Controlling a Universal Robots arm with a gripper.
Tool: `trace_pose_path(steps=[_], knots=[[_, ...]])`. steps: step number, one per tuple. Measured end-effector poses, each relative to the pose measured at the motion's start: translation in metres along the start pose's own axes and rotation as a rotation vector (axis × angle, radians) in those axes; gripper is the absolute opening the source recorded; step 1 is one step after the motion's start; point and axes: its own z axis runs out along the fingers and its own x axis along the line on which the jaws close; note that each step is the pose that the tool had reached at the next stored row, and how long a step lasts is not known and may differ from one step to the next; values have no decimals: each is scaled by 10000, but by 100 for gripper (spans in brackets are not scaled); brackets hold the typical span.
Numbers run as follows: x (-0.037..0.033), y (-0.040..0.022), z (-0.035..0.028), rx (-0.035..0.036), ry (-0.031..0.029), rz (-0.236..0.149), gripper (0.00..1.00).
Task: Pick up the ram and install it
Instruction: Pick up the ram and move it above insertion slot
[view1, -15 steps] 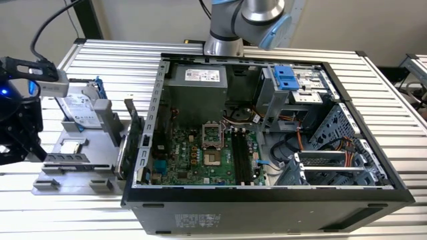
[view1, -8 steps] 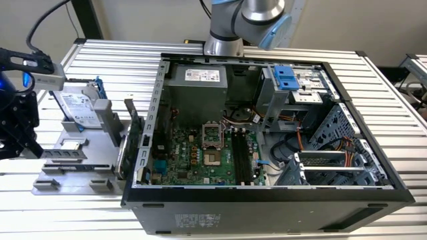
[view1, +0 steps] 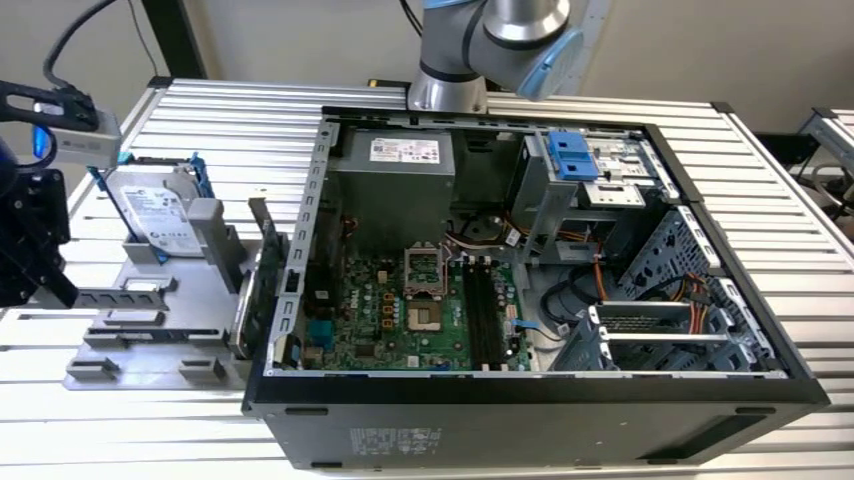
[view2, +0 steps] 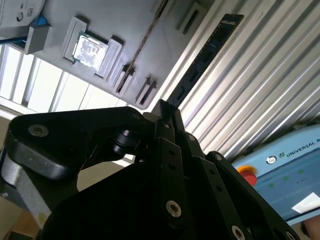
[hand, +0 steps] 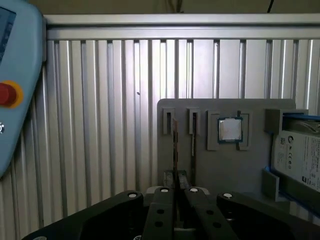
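- Ribbed aluminium tabletop (hand: 100, 125) runs under everything, with a grey parts fixture (hand: 220, 170) lying on it.
- Nearest the cameras in both wrist views, the pincer (view2: 165, 117) is narrow, its black fingers clamped near the middle of the ram (view2: 205, 55).
- The ram, a long dark stick, projects straight out from the fingertips, over the fixture's edge and the tabletop ribs. I cannot tell whether its far end is free of a holder slot.
- Just past it, the square silver processor (view2: 90, 47) sits in its own pocket of the fixture.
- The lift looks to be the step in hand. It wants a firm, square clamp so the stick does not twist, and a path clear of the fixture's slot posts.
- Farthest off, at the exterior view's centre, the open computer case (view1: 534, 400) shows its black memory slots (view1: 483, 310), well apart from the fixture at that view's left.
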Motion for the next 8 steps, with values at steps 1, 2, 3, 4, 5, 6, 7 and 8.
trace_pose_path(steps=[1,2,3,4,5,6,7,8], knots=[[0,0,-16,-1,0,0,0],[0,0,-30,0,0,1,0],[0,0,-46,-1,0,1,0],[0,0,-60,0,-1,0,0],[0,1,-76,-1,0,1,0],[1,1,-91,-1,1,0,0],[1,0,-106,0,0,0,0],[1,1,-120,0,0,0,0]])
